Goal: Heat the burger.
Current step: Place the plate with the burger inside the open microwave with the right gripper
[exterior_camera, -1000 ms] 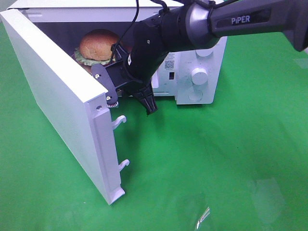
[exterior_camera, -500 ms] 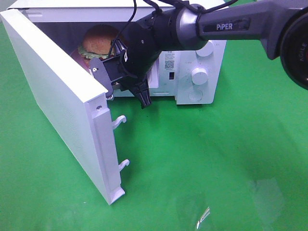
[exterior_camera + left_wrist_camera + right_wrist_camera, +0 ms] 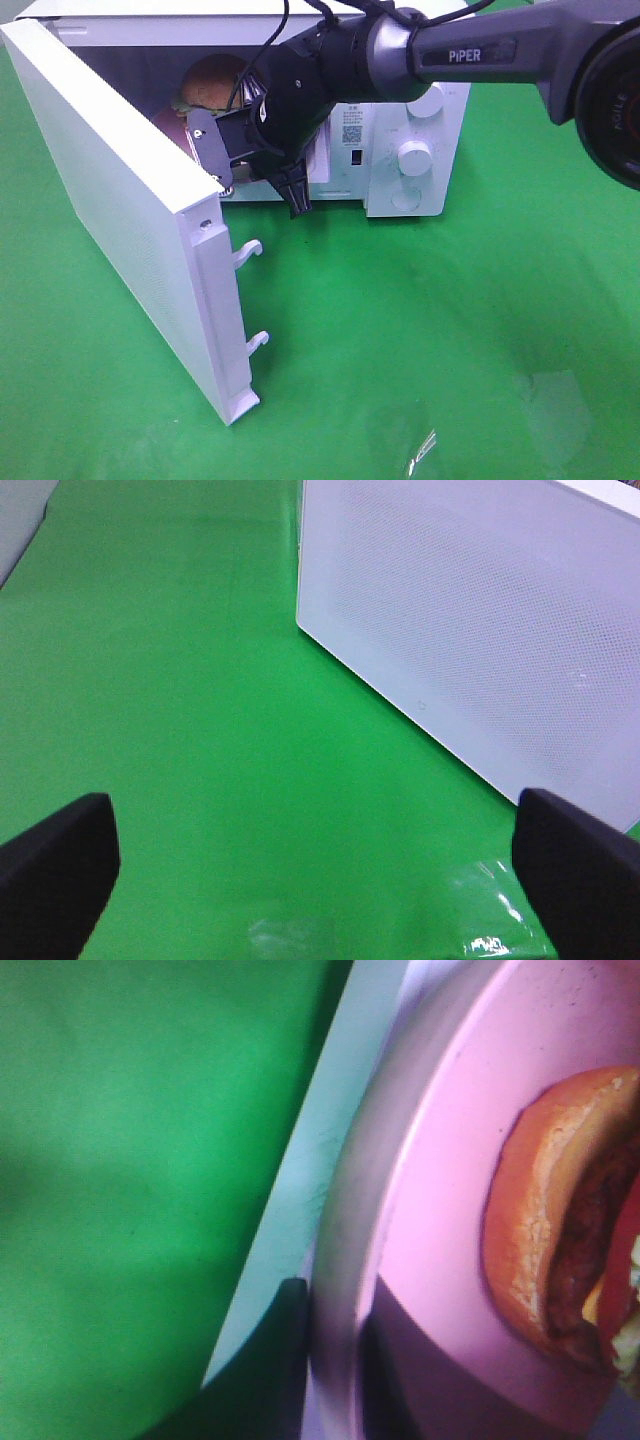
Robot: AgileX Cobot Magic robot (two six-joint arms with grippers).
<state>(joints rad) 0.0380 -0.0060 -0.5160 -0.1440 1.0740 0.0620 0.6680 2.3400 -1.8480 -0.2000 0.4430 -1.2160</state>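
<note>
Loading is the step in hand: the burger (image 3: 212,82) sits on its plate (image 3: 440,1160) inside the microwave (image 3: 415,150). At the microwave's mouth my right gripper (image 3: 255,175) straddles the plate rim (clamped or letting go, I cannot tell). Outside the microwave's door (image 3: 110,200), my left gripper (image 3: 320,870) hangs wide apart. Next, I judge: release, back out, swing the door shut.

Behind the right gripper (image 3: 262,192), the round burger with glossy golden-brown buns (image 3: 212,78) shows only its top; the wrist view cuts it at the edge. The wide pink round plate (image 3: 440,1160) blurs beside one dark finger (image 3: 285,1360); any pinch cannot be told.
</note>
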